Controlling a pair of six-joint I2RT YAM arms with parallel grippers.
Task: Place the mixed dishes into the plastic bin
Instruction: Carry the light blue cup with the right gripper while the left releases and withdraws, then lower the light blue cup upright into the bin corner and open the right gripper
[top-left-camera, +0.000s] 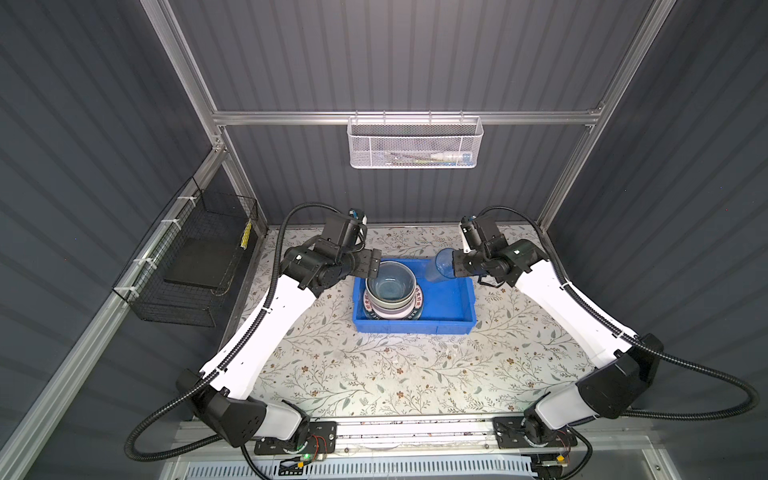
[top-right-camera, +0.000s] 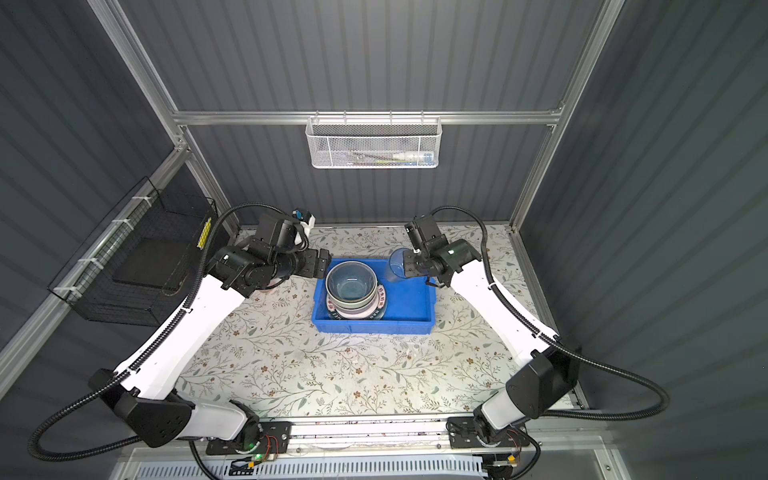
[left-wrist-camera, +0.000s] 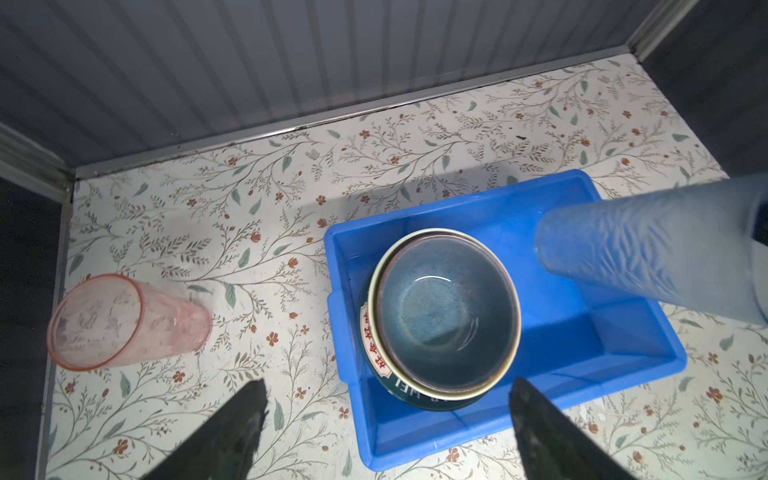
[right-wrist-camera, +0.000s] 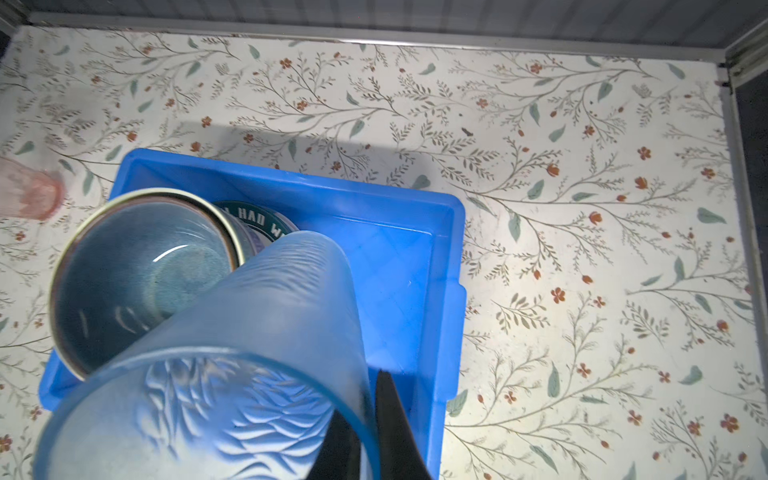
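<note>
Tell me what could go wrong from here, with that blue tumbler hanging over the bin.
1. The right gripper pinches the blue tumbler by its rim, tilted; it may slip or strike the stacked bowls.
2. The open left gripper hangs well above that tall stack; a nudge could shift it.
3. The pink tumbler stands outside the blue bin, below the left gripper, and could get knocked over.

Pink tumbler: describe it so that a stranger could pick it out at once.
Find the blue plastic bin on the floral table. On the left arm's side of it, outside its wall, sits the pink tumbler. It is the only dish seen on the table itself, translucent pink, whereas the blue tumbler is held over the bin by the right gripper.
</note>
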